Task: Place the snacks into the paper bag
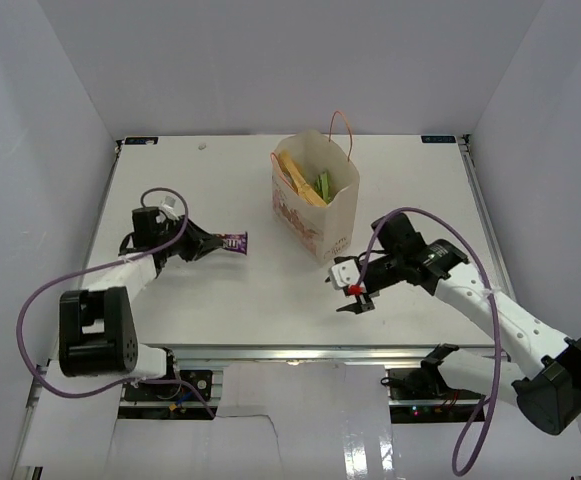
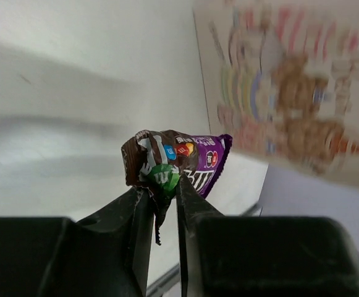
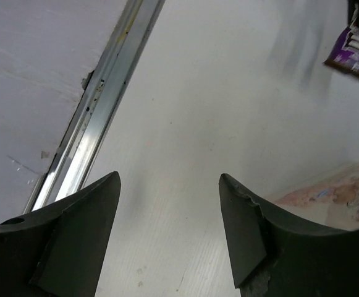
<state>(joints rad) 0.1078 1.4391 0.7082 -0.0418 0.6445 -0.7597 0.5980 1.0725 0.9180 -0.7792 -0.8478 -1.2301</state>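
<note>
The cream paper bag stands upright at the table's centre back, with orange-red handles and reddish print. Inside it I see the yellow crisp packet and a green wrapper. My left gripper is shut on a purple candy wrapper, held left of the bag above the table. In the left wrist view the wrapper is pinched by one end between the fingers, with the bag's printed side beyond. My right gripper is open and empty, raised in front of the bag; the right wrist view shows bare table between its fingers.
The metal rail of the table's near edge runs close to my right gripper. The purple wrapper and a corner of the bag show in the right wrist view. White walls enclose the table on three sides.
</note>
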